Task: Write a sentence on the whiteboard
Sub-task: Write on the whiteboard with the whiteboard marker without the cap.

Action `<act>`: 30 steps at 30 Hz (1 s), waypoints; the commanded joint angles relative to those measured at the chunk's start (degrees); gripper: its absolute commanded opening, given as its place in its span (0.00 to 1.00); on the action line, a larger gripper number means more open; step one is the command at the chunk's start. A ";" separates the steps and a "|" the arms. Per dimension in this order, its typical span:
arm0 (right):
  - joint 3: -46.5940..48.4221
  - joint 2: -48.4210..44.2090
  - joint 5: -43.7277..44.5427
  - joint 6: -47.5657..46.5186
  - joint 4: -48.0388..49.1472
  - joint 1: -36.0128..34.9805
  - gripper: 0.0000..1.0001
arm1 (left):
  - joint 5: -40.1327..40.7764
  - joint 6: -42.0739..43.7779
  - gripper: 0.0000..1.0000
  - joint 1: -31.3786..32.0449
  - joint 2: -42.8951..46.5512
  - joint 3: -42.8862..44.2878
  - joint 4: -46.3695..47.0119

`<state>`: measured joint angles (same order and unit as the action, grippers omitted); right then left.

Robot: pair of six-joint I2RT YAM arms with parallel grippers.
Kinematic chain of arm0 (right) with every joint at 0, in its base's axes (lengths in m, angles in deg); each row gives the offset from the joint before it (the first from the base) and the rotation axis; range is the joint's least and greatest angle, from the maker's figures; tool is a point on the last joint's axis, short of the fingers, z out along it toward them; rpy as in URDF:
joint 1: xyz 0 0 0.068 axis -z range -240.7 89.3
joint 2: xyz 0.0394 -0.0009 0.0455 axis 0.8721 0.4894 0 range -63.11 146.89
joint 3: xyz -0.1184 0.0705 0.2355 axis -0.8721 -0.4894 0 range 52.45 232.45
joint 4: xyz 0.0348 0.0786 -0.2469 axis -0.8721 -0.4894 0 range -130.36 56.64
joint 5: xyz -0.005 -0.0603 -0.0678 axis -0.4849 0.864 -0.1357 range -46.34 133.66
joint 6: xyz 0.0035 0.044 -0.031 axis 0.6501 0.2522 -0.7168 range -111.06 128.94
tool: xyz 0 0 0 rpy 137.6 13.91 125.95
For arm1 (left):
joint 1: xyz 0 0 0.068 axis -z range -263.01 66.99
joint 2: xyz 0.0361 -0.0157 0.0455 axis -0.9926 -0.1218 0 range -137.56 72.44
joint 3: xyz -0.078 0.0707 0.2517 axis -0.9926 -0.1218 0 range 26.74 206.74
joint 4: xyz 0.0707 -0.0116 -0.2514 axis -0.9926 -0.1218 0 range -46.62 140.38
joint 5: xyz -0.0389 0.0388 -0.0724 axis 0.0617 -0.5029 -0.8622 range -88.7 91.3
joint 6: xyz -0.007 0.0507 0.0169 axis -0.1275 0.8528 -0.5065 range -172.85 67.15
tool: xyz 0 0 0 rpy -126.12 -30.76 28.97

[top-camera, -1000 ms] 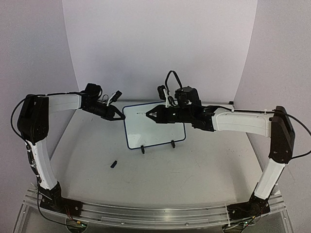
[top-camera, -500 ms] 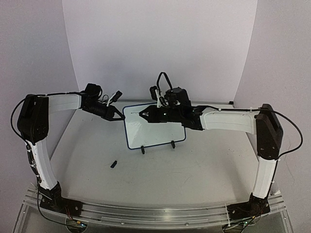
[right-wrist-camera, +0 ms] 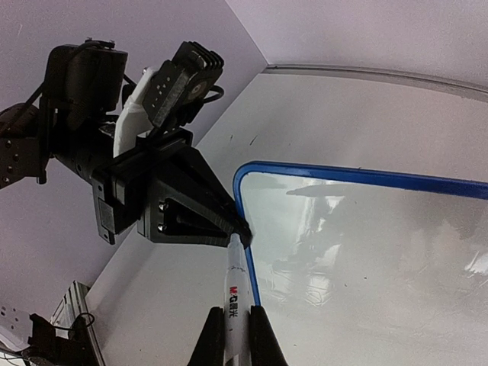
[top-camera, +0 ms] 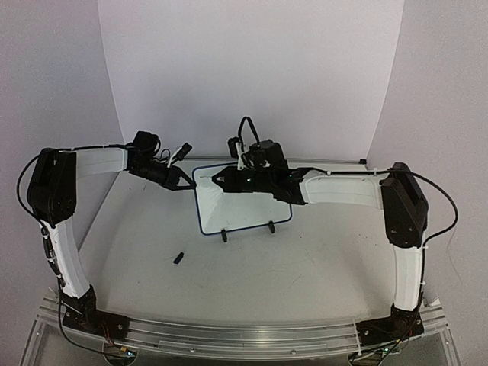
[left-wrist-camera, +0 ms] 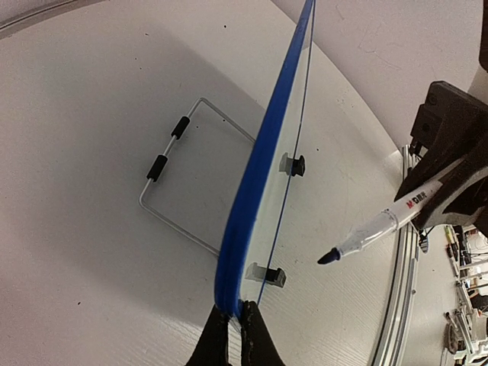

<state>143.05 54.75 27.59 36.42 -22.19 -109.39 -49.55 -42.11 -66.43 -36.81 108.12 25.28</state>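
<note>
The whiteboard (top-camera: 242,206) stands upright on two black clip feet at mid-table; its face is blank and no sentence shows on it. My left gripper (top-camera: 188,185) is shut on the blue frame at the board's upper left corner, and the pinch shows in the left wrist view (left-wrist-camera: 235,311). My right gripper (top-camera: 226,180) is shut on a white marker (top-camera: 212,178), uncapped. The dark tip points at the board's upper left corner, just off the surface (left-wrist-camera: 329,257). In the right wrist view the marker (right-wrist-camera: 238,282) sits between my fingers (right-wrist-camera: 235,320), its tip beside the left gripper (right-wrist-camera: 183,206).
A small black marker cap (top-camera: 178,258) lies on the table in front of the board, to the left. A wire stand (left-wrist-camera: 171,179) props the board from behind. The curved backdrop wall rises just behind the board.
My right arm has moved left across the board's upper part, carrying the marker tip nearer to the upper left corner. The left gripper and board have not moved.
</note>
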 commanded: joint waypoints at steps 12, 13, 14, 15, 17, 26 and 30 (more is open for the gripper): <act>5.80 4.02 3.85 0.97 2.29 -0.38 0.00 | 1.54 3.04 0.00 0.03 0.54 1.13 -1.18; 6.12 4.24 3.91 1.05 2.29 -0.41 0.00 | 1.54 3.06 0.00 0.04 0.58 1.15 -1.18; 6.32 4.41 4.08 1.17 2.29 -0.38 0.00 | 1.53 3.09 0.00 0.05 0.58 1.15 -1.18; 6.54 4.63 4.32 1.33 2.25 -0.38 0.00 | 1.49 3.08 0.00 0.04 0.60 1.15 -1.18; 6.92 4.96 4.87 1.59 2.12 -0.34 0.00 | 1.54 3.16 0.00 0.04 0.70 1.15 -1.19; 5.84 4.86 6.37 1.90 1.20 -0.29 0.00 | 1.33 3.40 0.00 0.03 1.11 1.06 -1.25; 3.55 4.24 5.70 2.16 1.23 -0.36 0.00 | 1.27 3.38 0.00 0.04 1.28 1.06 -1.21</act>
<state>147.68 59.30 32.19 37.77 -21.81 -109.59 -49.55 -41.22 -66.45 -36.81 108.13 24.88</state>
